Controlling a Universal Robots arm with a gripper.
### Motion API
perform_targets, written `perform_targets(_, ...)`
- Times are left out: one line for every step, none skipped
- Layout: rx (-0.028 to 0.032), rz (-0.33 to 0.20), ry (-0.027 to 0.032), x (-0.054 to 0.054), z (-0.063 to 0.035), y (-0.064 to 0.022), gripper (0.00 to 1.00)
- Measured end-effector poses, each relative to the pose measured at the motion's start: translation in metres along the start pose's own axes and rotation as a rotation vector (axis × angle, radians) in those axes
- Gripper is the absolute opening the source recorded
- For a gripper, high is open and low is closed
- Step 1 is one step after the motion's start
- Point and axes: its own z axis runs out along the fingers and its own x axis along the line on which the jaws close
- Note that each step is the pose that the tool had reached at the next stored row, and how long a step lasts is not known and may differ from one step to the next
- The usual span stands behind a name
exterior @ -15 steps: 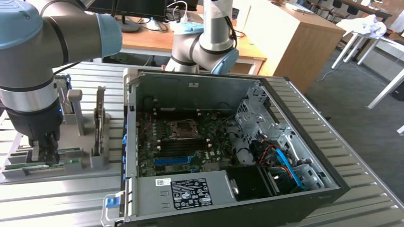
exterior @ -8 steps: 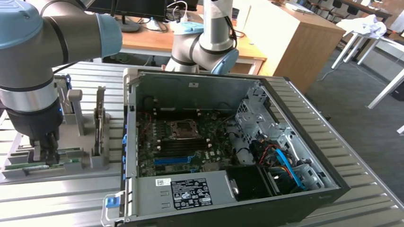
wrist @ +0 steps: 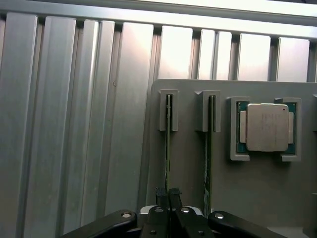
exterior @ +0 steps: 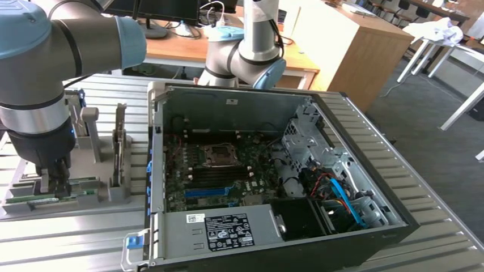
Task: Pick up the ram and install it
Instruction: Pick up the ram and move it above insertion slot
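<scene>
In the exterior view my fingers (exterior: 60,177) are down at the holder (exterior: 106,195) on the table (exterior: 76,238), on the exterior view's left of the open case (exterior: 226,110); in the wrist view they are clamped on the ram (wrist: 168,144), which stands on edge in its holder slot: grasped, not lifted, not installed.

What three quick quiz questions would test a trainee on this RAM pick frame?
1. True or false: the ram is already seated on the motherboard inside the open PC case.
2. The gripper is: A) open above the case; B) shut on the ram, which stands in the grey holder; C) holding a cable.
3. Fill in: besides the ram and a second stick, the holder carries a ____.
Key: 1 false; 2 B; 3 processor.
</scene>
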Motion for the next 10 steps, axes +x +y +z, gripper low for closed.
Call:
perform_targets(-0.0001,0.002,-0.0001,0.0000,0.0000,0.0000,0.12)
perform_targets(0.0000,0.003,-0.0001,0.0000,0.0000,0.0000,0.12)
perform_targets(0.0000,0.003,-0.0001,0.0000,0.0000,0.0000,0.12)
perform_targets(0.0000,0.003,-0.0002,0.0000,0.0000,0.0000,0.12)
perform_targets(0.0001,0.003,-0.0002,0.0000,-0.0002,0.0000,0.12)
perform_targets(-0.0001,0.003,-0.0001,0.0000,-0.0007,0.0000,0.12)
perform_targets(-0.0001,0.003,-0.0001,0.0000,-0.0012,0.0000,0.12)
perform_targets(-0.0001,0.003,-0.0001,0.0000,-0.0017,0.0001,0.12)
perform_targets(0.0000,0.003,-0.0002,0.0000,-0.0023,0.0001,0.12)
perform_targets(0.0000,0.003,-0.0002,0.0000,-0.0029,0.0000,0.12)
